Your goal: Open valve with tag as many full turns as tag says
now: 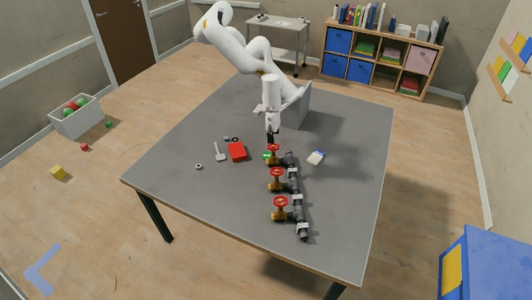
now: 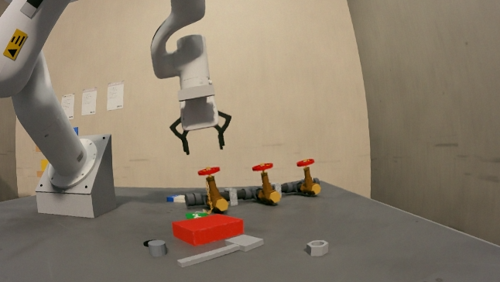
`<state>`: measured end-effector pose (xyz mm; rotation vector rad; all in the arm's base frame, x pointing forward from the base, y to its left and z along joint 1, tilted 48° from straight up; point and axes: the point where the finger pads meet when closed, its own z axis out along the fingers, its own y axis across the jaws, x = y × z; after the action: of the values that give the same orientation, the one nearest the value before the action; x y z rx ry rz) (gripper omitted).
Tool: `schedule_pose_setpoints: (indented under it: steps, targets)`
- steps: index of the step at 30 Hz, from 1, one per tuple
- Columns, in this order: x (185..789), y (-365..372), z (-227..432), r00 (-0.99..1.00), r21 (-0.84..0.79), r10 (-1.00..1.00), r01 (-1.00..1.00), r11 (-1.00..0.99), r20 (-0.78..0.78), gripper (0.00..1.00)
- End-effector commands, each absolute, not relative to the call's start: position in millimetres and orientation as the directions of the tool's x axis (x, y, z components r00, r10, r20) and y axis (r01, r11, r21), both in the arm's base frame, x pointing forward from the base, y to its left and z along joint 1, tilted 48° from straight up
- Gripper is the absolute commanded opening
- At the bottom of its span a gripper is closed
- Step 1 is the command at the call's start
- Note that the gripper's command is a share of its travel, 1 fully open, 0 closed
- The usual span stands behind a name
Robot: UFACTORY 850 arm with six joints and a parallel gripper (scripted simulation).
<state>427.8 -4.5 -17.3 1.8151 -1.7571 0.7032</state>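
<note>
Three brass valves with red handwheels stand in a row on a dark grey pipe (image 1: 295, 187) (image 2: 248, 193). The valve nearest the arm's base (image 1: 273, 153) (image 2: 210, 187) has a chain down to a green tag (image 1: 266, 155) (image 2: 196, 214) lying on the table. The middle valve (image 1: 276, 175) (image 2: 265, 182) and the far valve (image 1: 280, 205) (image 2: 307, 178) carry no tag. My gripper (image 1: 270, 136) (image 2: 203, 149) is open and empty. It hangs straight down a short way above the tagged valve's handwheel, not touching it.
A red block (image 1: 237, 151) (image 2: 207, 228), a grey T-shaped tool (image 1: 218, 152) (image 2: 220, 249), a grey cylinder (image 2: 157, 248), a black ring (image 1: 235, 139) and a hex nut (image 1: 198, 165) (image 2: 317, 247) lie left of the valves. A white and blue box (image 1: 315, 157) lies beyond the pipe. The arm's base block (image 2: 75, 186) stands behind.
</note>
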Motion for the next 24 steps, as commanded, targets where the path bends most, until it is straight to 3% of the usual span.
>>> schedule_pose_setpoints:
  steps: [1,24]
  targets:
    - [428.3,-4.4,-17.2,-0.033,-0.074,-0.722,-0.997,-0.026,0.691,1.0]
    - [428.7,-10.6,-23.7,-0.033,-0.075,-0.721,-0.997,-0.026,0.692,1.0]
